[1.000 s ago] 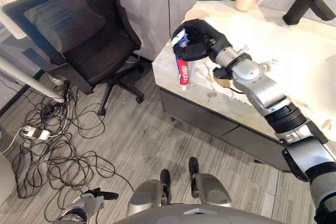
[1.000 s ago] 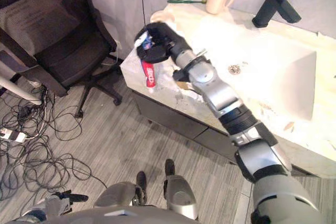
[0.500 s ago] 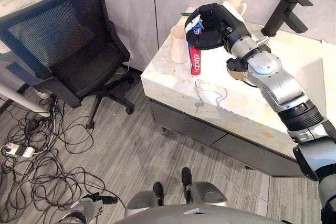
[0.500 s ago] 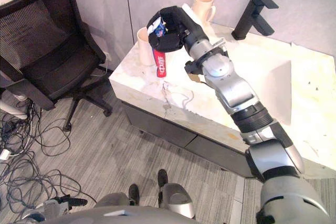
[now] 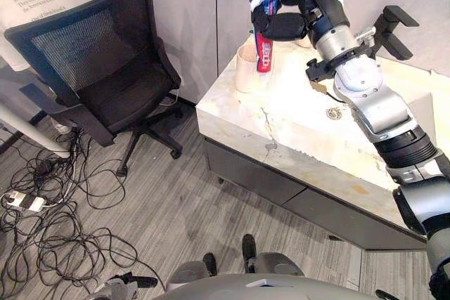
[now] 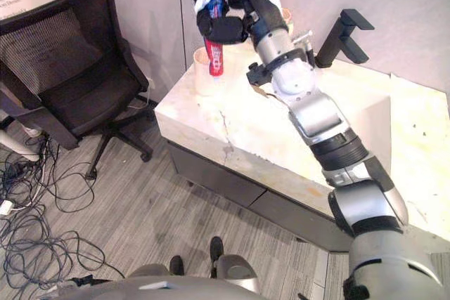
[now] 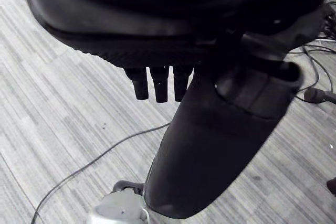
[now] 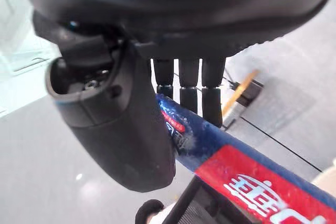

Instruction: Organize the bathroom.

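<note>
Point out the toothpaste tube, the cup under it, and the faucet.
toothpaste tube (image 5: 264, 50): left eye view, on the red lower body below the right hand.
cup (image 5: 246, 75): left eye view, on its outer wall.
faucet (image 6: 343, 33): right eye view, on the black spout arm.

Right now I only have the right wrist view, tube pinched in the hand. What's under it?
Observer: A cup at the counter's corner; the tube hangs upright from the right hand, its lower end in line with the cup's mouth.
Operator: What's behind the arm?
Observer: A black faucet.
Operator: And the left hand?
Observer: The left hand hangs low over the floor.
</note>
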{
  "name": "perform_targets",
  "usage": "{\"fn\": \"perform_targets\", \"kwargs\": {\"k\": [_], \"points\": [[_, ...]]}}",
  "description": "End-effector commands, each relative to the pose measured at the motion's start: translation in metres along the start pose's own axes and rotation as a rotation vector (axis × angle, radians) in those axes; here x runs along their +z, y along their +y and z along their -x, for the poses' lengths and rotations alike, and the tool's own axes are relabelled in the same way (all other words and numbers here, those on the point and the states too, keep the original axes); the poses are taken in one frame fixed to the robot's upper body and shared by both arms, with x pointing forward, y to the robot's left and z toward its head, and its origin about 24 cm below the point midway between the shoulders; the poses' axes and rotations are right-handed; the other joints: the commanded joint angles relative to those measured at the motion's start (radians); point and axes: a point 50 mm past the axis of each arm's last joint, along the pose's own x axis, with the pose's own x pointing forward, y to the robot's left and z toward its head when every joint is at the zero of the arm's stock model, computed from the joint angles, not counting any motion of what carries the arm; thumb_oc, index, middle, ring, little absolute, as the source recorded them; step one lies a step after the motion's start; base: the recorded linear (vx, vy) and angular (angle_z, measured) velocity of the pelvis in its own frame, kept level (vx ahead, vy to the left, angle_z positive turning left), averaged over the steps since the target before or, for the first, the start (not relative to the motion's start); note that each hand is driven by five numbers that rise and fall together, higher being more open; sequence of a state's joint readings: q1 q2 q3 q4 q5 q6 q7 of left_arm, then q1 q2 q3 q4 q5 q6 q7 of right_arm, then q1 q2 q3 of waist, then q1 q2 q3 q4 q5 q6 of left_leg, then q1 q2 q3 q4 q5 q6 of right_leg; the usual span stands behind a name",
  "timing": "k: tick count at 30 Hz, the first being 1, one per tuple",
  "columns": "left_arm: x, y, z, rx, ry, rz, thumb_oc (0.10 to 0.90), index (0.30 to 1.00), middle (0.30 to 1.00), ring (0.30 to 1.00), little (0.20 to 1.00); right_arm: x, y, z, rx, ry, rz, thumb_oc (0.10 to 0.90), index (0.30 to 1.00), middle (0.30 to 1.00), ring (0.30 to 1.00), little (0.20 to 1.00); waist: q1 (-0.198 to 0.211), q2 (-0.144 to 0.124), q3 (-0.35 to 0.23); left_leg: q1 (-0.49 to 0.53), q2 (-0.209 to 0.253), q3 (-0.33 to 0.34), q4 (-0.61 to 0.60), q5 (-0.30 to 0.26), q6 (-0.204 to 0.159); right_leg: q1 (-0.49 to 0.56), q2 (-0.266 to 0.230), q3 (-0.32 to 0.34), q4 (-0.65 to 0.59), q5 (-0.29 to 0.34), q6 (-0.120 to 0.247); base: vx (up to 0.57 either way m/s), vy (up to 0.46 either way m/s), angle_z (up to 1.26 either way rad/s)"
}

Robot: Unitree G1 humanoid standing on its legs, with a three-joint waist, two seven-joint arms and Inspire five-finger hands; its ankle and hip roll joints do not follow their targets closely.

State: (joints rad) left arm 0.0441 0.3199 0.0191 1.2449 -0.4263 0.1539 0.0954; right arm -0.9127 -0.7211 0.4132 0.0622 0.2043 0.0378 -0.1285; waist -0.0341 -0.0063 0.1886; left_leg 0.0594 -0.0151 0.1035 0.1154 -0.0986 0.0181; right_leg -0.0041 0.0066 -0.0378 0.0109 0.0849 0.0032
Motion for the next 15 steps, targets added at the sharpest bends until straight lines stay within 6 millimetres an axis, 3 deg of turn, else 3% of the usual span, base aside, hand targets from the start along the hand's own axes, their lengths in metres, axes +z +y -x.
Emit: {"fn": "perform_targets", "kwargs": {"k": [1,15], "points": [[-0.013,0.042,0.002,0.141,0.025,-0.016,0.8,0.9,0.9,0.9,0.9,0.08,-0.061,-0.026,-0.272,-0.36,0.04,0.4,0.3,0.3,0.3,0.3,0.034,-0.02,-0.099,-0.018,0.007,0.05,0.011,-0.022,0.011,-0.018,-0.036,0.027,0.062,-0.127,0.117,0.02,-0.014,0.16],[-0.02,0.036,0.002,0.146,0.034,0.021,0.8,0.9,0.9,0.9,0.9,0.061,-0.066,-0.03,-0.342,-0.289,-0.006,0.4,0.3,0.3,0.3,0.3,0.063,-0.019,-0.105,-0.019,0.017,0.037,-0.003,-0.008,-0.004,0.012,-0.031,0.0,0.031,-0.135,0.108,0.0,-0.008,0.04]]}}
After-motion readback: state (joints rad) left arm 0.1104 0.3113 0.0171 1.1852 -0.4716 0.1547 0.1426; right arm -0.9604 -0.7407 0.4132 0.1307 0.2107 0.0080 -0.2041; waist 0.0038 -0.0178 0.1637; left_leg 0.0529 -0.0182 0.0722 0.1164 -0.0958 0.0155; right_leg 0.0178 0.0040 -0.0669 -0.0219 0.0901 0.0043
